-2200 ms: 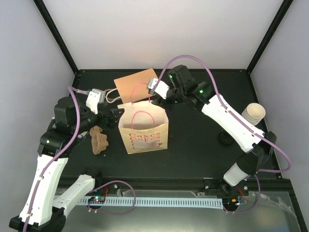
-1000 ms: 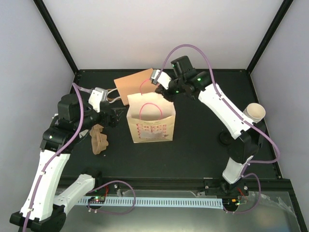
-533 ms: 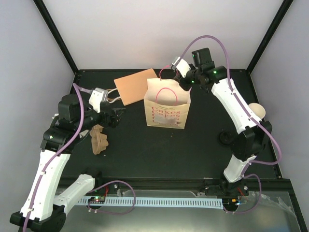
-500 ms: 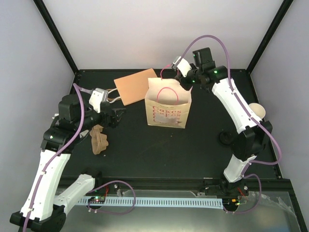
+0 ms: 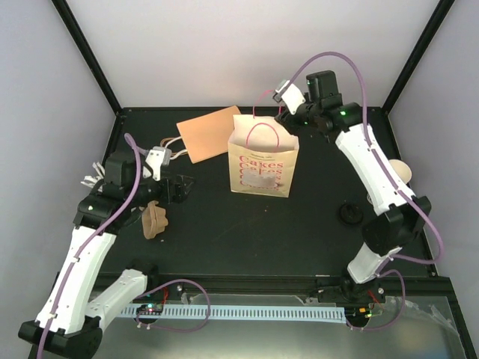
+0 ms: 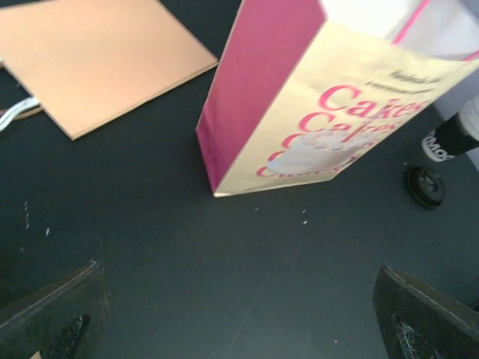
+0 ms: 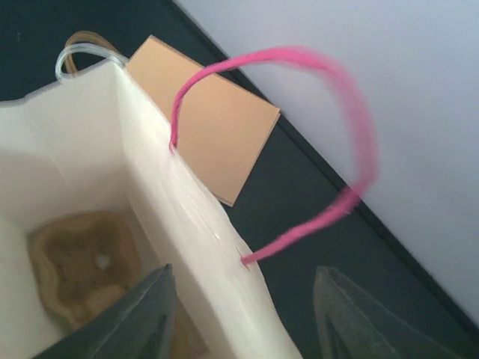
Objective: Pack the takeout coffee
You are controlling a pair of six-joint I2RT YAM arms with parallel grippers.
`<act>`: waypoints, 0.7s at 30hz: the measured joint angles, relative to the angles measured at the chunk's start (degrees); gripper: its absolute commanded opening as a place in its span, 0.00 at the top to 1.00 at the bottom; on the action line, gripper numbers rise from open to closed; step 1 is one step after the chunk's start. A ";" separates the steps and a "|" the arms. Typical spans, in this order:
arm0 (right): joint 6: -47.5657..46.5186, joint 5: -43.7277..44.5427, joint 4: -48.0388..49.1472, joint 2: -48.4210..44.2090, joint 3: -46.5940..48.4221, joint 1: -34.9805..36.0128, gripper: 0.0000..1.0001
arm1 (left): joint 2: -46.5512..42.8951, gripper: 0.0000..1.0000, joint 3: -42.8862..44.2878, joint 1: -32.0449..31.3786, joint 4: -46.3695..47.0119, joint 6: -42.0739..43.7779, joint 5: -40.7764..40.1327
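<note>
From above, we see only a cream sliver of the takeout cup (image 5: 403,172) at the right edge of the desk (image 5: 247,239), most of it hidden behind the right arm (image 5: 378,179). It stands outside the paper bag (image 5: 263,161) and well apart from it. The bag's front reads "Cakes" in pink; the smaller lines above it are too blurred to read. The left fingers (image 5: 179,185) show only as a dark shape.

At the left wrist, those fingers, cut off at the bottom corners, are spread wide with nothing between them. The cup's dark base carries white letters, "MO", the rest cut off by the frame. A black lid (image 6: 425,185) lies just beside it.

At the right wrist, the right fingers (image 7: 142,314) stand parted astride the bag's rim, gripping nothing. The pink handle (image 7: 352,149) is blurred. A moulded pulp carrier (image 7: 82,269) lies in the bag, partly hidden.
</note>
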 measured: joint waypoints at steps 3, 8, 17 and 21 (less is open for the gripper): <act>0.85 1.64 0.55 -3.41 -0.83 0.00 0.00 | 0.76 0.01 -1.09 0.00 -1.36 -1.64 -1.73; 4.90 5.20 4.57 -11.89 -5.22 0.02 0.00 | 2.03 0.01 -3.54 0.00 -2.75 -4.33 -4.13; 25.73 11.65 17.11 -32.00 -26.45 0.00 0.00 | 3.17 0.01 -5.92 0.00 -3.10 -7.21 -4.42; 38.56 14.73 16.79 -38.64 -34.53 0.00 0.00 | 3.15 0.01 -8.22 0.00 -2.86 -8.48 -3.98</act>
